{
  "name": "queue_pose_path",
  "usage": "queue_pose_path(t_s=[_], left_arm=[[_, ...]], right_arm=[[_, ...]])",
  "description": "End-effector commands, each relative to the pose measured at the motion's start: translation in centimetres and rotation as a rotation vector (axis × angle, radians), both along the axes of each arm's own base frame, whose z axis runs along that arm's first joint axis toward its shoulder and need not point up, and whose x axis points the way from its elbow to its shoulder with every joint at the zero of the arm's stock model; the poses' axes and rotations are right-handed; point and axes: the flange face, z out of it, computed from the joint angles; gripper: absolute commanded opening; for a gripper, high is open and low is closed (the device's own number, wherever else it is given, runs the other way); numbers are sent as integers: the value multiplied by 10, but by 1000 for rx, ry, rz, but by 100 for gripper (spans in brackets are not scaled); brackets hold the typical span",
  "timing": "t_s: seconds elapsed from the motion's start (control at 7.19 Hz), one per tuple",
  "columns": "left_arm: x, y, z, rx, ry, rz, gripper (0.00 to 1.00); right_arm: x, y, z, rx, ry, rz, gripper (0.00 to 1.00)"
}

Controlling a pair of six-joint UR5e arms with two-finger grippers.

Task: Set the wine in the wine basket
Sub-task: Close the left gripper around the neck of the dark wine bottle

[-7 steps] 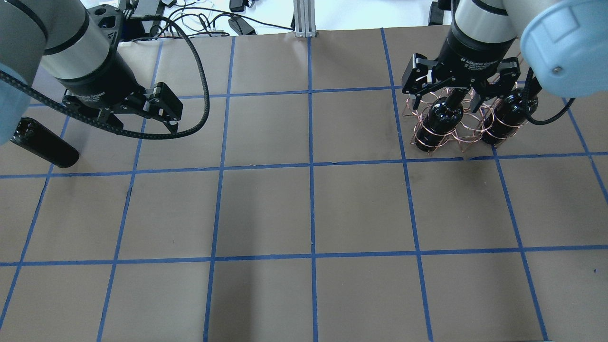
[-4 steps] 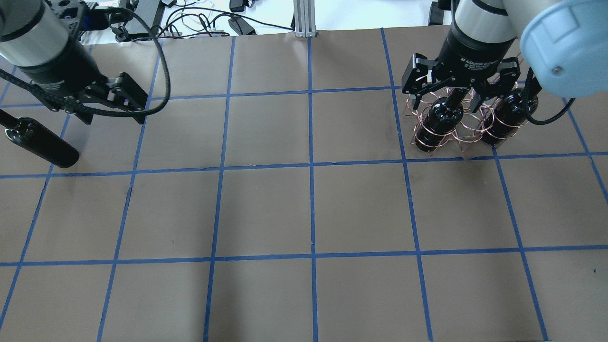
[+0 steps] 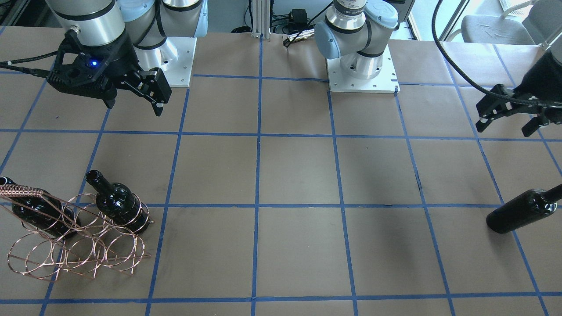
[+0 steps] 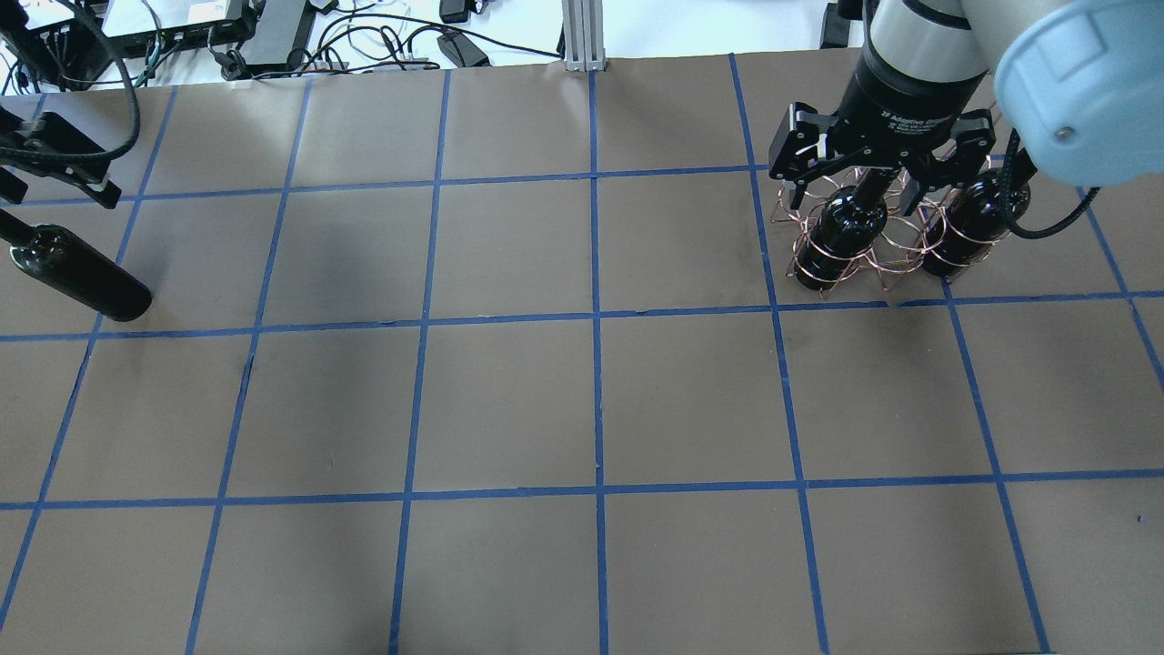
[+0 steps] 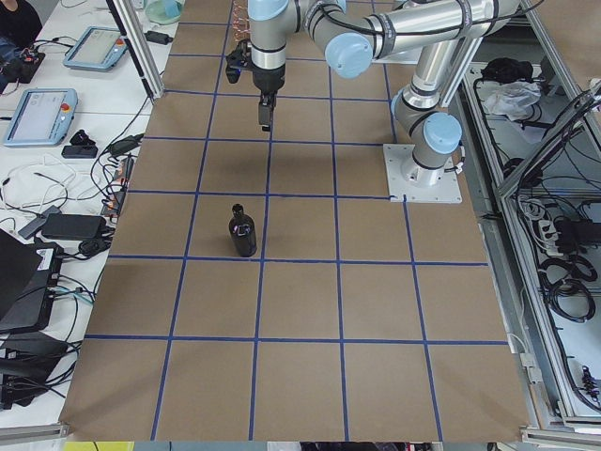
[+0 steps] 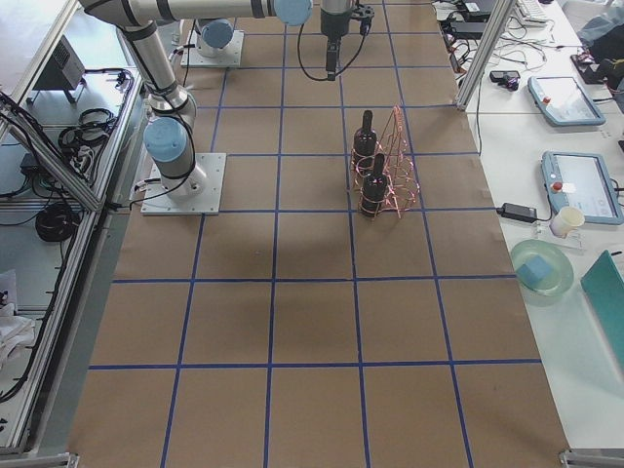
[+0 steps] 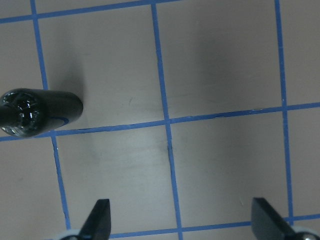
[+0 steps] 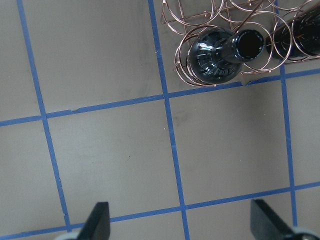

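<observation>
Fingers first: the left gripper has its fingers spread wide with nothing between them. It hangs over the table, near the loose wine but apart from it. That bottle stands upright on the brown paper at the table's left end. The right gripper also has its fingers spread and empty, and is raised near the wine basket without touching it. The basket, at the right end, holds two racked bottles neck up, with one ring between them.
</observation>
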Motion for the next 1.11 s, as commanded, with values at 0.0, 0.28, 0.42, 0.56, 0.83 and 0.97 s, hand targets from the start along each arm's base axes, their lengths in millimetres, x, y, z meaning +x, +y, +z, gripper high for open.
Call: queue_pose_path(t_s=[0.0,0.28,0.42,0.56,0.83,0.97], left_arm=[[70,-16,-19,14,26,-21,100],[122,-29,-47,2,15,-34,100],[139,-37,-65,0,10,-39,100],[151,-42,-74,4,14,-28,100],[164,-44,-76,13,3,-17,100],[173,-45,-86,21,12,-26,100]], right_arm=[[0,0,1,-1,4,-2,98],[0,0,1,-1,5,-1,98],[0,0,0,0,5,-1,98],[-1,0,0,0,6,1,98],[0,0,0,0,5,-1,98],[-1,0,0,0,6,1,98]])
